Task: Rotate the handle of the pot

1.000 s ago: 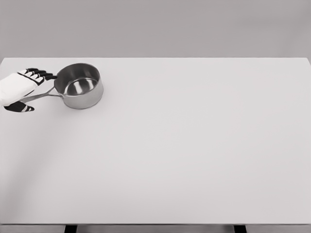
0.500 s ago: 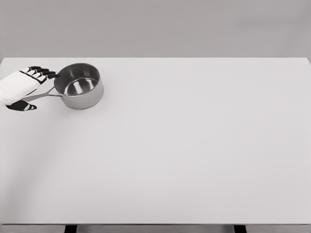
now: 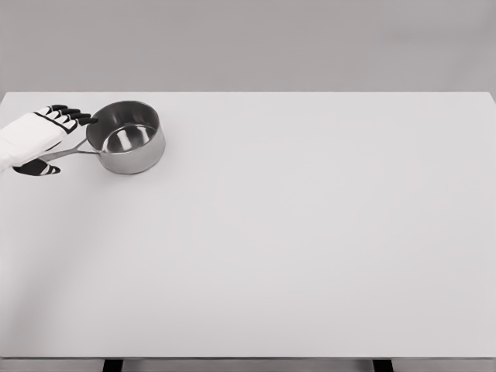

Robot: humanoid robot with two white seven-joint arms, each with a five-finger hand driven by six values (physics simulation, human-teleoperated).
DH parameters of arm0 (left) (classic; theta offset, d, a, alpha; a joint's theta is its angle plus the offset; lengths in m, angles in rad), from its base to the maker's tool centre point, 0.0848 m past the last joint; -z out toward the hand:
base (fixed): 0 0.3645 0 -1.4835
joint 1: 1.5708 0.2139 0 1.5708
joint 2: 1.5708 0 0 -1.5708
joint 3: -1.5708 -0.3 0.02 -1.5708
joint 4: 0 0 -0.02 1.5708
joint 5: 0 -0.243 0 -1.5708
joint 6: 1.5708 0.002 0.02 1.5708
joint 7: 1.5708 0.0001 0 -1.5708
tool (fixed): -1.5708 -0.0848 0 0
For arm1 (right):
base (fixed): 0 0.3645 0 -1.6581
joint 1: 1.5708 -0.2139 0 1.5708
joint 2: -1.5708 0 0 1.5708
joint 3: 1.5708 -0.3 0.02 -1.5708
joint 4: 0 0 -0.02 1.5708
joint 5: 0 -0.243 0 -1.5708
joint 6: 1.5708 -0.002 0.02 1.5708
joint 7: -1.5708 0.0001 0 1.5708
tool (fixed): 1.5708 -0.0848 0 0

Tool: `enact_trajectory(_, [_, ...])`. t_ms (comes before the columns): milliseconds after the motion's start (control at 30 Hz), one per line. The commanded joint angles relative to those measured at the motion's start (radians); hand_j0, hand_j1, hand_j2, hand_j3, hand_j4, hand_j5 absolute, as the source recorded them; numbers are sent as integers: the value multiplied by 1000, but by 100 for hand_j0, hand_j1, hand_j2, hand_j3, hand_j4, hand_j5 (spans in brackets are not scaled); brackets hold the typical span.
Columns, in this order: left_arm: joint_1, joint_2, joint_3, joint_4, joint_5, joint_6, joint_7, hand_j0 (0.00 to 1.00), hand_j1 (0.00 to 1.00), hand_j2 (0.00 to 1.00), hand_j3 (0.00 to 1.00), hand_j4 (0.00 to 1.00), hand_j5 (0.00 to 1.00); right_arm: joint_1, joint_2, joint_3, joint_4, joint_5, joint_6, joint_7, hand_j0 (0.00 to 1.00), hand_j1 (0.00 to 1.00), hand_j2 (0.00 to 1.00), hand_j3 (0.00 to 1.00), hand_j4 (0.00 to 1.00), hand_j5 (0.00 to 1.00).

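White table [image 3: 310,232]: left hand [image 3: 35,139] crept nearer pot [image 3: 125,137].

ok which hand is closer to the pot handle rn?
Left. The left hand is right over the outer end of the pot handle, fingers spread above it, thumb below. The right hand isn't in view, so only the left is near the pot.

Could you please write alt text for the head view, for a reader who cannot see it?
A white robot left hand with black fingertips reaches in from the left edge over the long handle of a steel saucepan, fingers above it and thumb below. The empty pot stands upright near the far left corner of a pale table. No right arm shows.
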Motion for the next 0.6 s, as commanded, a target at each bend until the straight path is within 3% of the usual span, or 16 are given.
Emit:
enact_trajectory(0, [0,-2,1,4,-2,1,1,100,100,100,100,100,100,0,0,0,0,0,0,0,100,100,100,100,100,100])
enact_trajectory(267, [-12,-2,1,15,-4,1,1,100,100,100,100,100,100,0,0,0,0,0,0,0,100,100,100,100,100,100])
enact_trajectory(567, [-40,-4,0,81,-4,1,1,100,100,100,100,100,100,0,0,0,0,0,0,0,100,100,100,100,100,100])
